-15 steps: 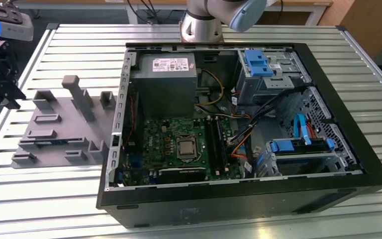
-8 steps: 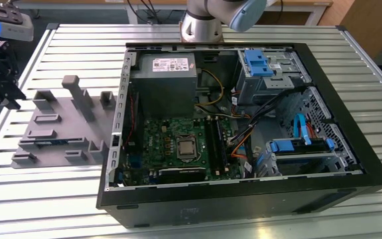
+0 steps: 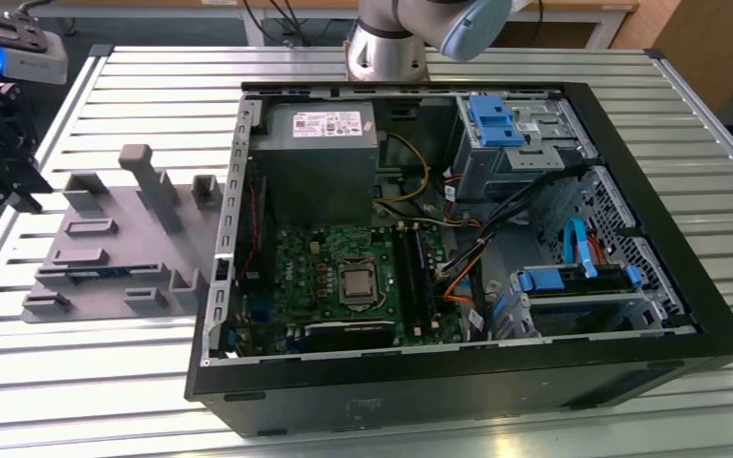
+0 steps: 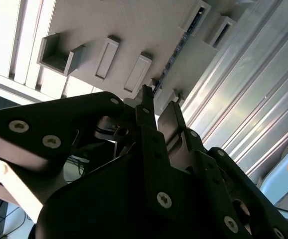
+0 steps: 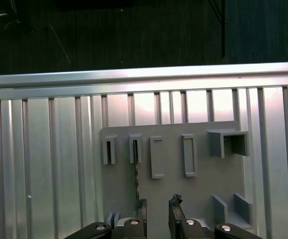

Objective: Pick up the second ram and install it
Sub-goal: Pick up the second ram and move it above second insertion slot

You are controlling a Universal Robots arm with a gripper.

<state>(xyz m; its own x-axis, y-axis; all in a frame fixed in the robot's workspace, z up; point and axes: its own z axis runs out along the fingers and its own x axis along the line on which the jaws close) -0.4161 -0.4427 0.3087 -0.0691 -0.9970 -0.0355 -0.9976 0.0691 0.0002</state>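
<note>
Dark-blue and thin, the second ram (image 5: 136, 174) is standing on its long edge in a narrow slotted holder of a grey fixture plate (image 5: 204, 189). In the second wrist view the same stick (image 4: 180, 46) is running away from my fingertips along the plate.

My gripper (image 5: 157, 203) is hanging over the near edge of that plate. Its two dark fingers (image 5: 142, 205) are standing apart with a clear gap between them and are clamping on nothing. The near end of the stick is lining up just beside one fingertip. I cannot tell whether the two are touching.

The plate is carrying several other upright grey holders and blocks. It is lying on a slatted aluminium table (image 3: 112, 382), to the exterior view's left of an open black computer case (image 3: 469, 386). The case is lying on its side and showing a green motherboard (image 3: 341, 286), a grey power supply (image 3: 322, 153) and light-blue drive brackets (image 3: 494, 119).

Beyond the table edge, a dark floor (image 5: 134, 35) with loose cables is showing in the first wrist view. Wooden furniture (image 3: 710, 48) is standing behind the table in the exterior view.
</note>
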